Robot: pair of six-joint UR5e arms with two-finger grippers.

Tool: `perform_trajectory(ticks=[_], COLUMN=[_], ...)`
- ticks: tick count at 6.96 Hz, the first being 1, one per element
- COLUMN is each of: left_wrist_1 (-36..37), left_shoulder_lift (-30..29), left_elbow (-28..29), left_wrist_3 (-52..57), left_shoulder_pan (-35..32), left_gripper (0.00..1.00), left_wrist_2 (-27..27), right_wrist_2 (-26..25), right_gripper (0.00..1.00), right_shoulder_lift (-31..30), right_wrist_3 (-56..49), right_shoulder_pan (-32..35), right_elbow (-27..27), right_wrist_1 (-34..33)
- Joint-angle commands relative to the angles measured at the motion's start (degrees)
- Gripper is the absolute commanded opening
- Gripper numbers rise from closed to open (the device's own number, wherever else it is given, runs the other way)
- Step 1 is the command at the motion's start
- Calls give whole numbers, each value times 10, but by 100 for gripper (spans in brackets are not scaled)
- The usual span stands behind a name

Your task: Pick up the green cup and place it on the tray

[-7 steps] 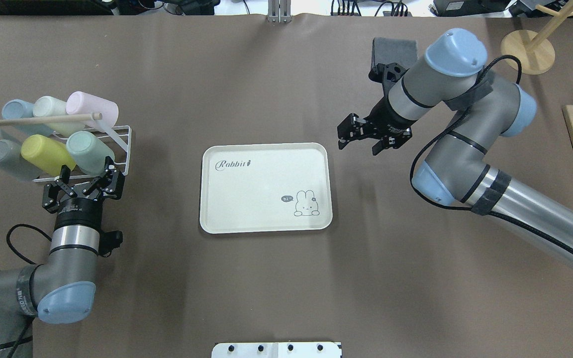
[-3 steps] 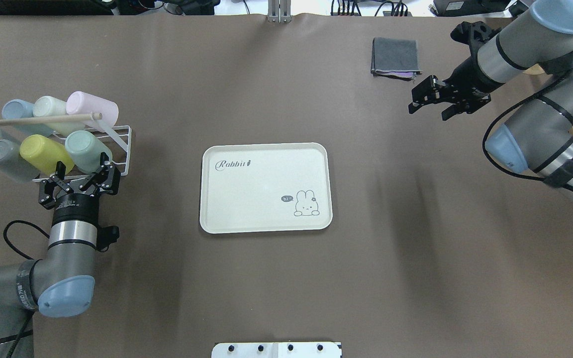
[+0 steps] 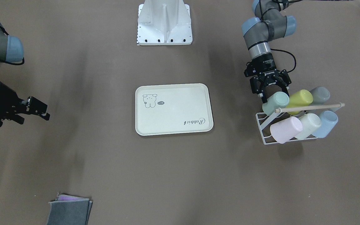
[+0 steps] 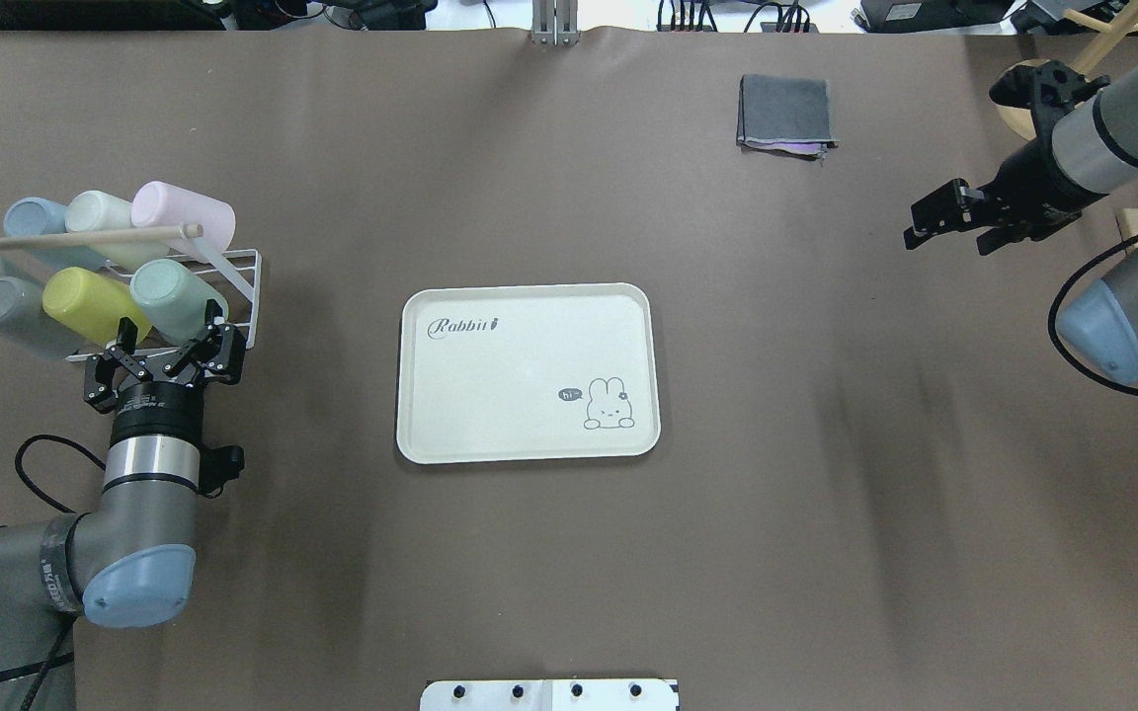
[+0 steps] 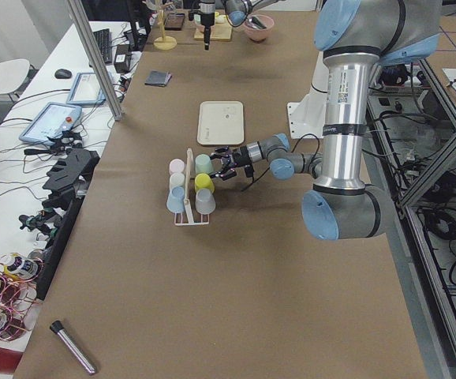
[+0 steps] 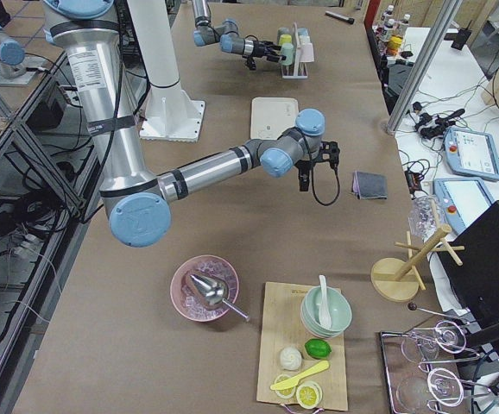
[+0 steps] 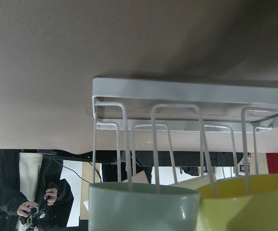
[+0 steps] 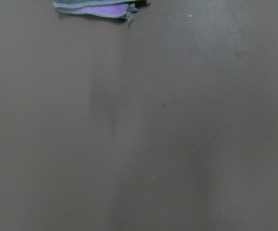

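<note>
Left wrist cam cuts off most of the green cup [image 7: 144,207], standing upside down on the wire rack [image 7: 192,90] w/ the left gripper [image 4: 169,341] spread open at its end. Over the table [image 4: 776,444] the right gripper [image 4: 920,225] looks apart too. The tray [image 4: 529,434] reads "Rabbit", "hi~".

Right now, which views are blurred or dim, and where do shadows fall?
Right wrist view: dim, soft; only the folded cloth at the top gives detail. Left wrist view: the green cup is cropped by the bottom edge. Overhead view: broad soft shadows streak the table.
</note>
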Motion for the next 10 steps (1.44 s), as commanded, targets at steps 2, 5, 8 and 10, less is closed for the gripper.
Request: perform_trajectory(ticks=[2, 5, 8, 10], left_wrist_1=[0, -2, -13, -15], left_shoulder_lift=[-12, -13, -58, -65], left_elbow=[6, 16, 66, 74], left_wrist_3=[0, -1, -2, -2], left_shoulder_pan=[-7, -16, -17, -19], left_gripper=[97, 97, 97, 97], left_wrist_2=[4, 3, 1, 1], right_wrist_2=[-27, -24, -22, -20], right_gripper=[99, 99, 99, 99], right_shoulder_lift=[-114, -190, -192, -182], right_wrist_3=[-9, -103, -225, -258], right_shoulder_pan=[8, 62, 136, 160], right_elbow=[70, 87, 94, 174], right_wrist_1=[-3, -6, -113, -268])
